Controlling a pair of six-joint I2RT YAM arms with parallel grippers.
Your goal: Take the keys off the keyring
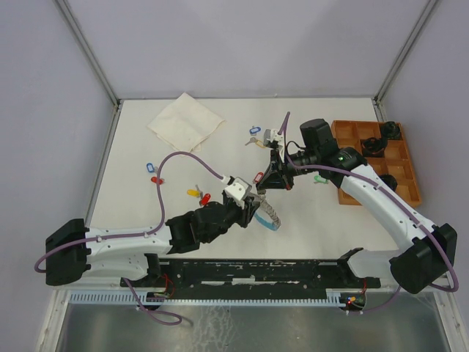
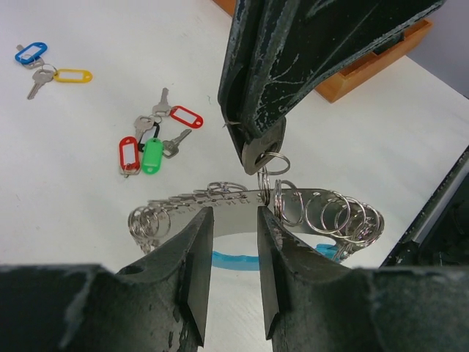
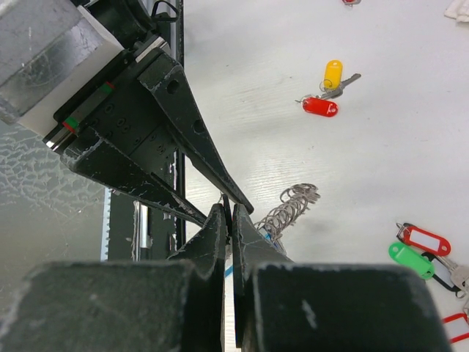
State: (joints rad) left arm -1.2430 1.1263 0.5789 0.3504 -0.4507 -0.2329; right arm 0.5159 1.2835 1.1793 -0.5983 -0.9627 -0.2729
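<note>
The keyring [image 1: 272,218] is a loop of a silvery band strung with small split rings [image 2: 337,216] joined to a light-blue band [image 2: 234,260]. My left gripper [image 2: 234,217] is partly open at the silvery band, and my right gripper holds the loop off the table. It shows in the top view [image 1: 255,209] at the table's middle. My right gripper [image 1: 270,188] reaches down onto the loop from behind. Its tips [image 2: 260,155] are shut on one small split ring [image 2: 275,163] at the top of the band. The ring coil also shows in the right wrist view [image 3: 294,204] beyond my right gripper [image 3: 229,211].
Loose tagged keys lie on the table: blue [image 1: 254,130], red [image 1: 155,169], yellow [image 1: 193,193], red [image 1: 206,198], red [image 1: 258,177], green [image 1: 319,179]. A folded cloth [image 1: 185,121] lies at the back. A wooden compartment tray [image 1: 414,183] holding black parts stands at the right.
</note>
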